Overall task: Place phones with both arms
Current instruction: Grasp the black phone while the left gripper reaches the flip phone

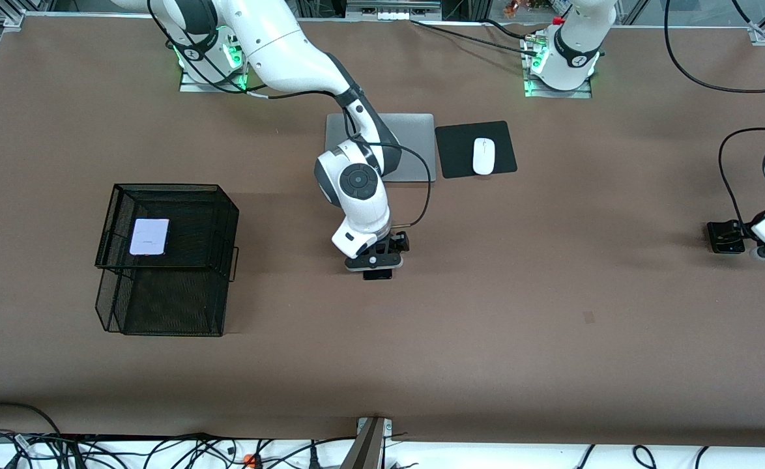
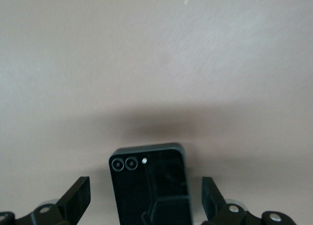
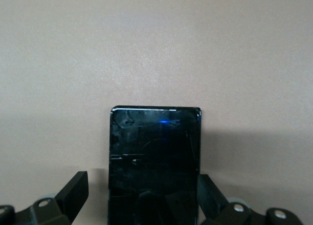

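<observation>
Black slab phone [image 3: 154,161] lies between right gripper's [image 1: 376,264] parted fingers, nearer the camera than the laptop [image 1: 415,140]. Left gripper [image 2: 146,205] spread around small black phone [image 2: 149,186].

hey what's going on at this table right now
Two robot arms are handling phones. The right gripper is low at the table's middle, its fingers open around a black phone. The left gripper is at the left arm's end of the table, fingers open around another black phone. A pale lavender phone already lies on the black mesh basket.
</observation>
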You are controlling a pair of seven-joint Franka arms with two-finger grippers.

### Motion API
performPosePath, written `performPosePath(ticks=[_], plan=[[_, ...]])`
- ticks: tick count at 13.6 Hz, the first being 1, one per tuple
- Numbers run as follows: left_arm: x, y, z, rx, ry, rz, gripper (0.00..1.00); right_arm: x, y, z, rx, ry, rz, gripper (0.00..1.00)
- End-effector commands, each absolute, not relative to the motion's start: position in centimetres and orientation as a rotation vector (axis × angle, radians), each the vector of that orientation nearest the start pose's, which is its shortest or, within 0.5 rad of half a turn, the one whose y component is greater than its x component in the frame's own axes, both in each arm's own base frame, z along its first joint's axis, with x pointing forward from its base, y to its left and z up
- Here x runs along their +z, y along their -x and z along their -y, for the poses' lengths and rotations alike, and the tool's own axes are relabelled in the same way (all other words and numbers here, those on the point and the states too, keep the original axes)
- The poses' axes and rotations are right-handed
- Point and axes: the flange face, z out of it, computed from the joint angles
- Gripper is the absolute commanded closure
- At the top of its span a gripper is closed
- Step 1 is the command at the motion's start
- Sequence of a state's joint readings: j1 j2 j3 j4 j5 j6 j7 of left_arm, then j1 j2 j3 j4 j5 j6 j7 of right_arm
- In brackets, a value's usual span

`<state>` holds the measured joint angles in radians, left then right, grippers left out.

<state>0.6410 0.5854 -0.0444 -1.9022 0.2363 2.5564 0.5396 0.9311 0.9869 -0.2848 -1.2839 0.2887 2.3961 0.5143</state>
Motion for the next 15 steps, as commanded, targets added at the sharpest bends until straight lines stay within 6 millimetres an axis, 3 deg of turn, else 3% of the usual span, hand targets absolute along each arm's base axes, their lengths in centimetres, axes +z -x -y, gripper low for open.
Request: performPosePath(ticks=[1,4,9,15], plan=[[20.1,-50.4,-36.3,-0.064,3.026,-0.143,0.00,17.1,-56.4,-50.2,-0.210,3.076,0.162,0.00],[20.0,-49.1,-37.5,-0.104,3.068,-0.045,0.00,17.1,-56.3,-50.3,-0.217,3.086,0.184,0.00],[19.3,-49.6,-36.6,-0.126,3.088,0.093,0.00,16.3,-55.3,-50.6,-0.198,3.099,0.190,0.02],[16.9,-50.2,-36.4,-0.188,3.092,0.096,0.00,15.8,-55.4,-49.9,-0.231,3.142,0.326,0.42]])
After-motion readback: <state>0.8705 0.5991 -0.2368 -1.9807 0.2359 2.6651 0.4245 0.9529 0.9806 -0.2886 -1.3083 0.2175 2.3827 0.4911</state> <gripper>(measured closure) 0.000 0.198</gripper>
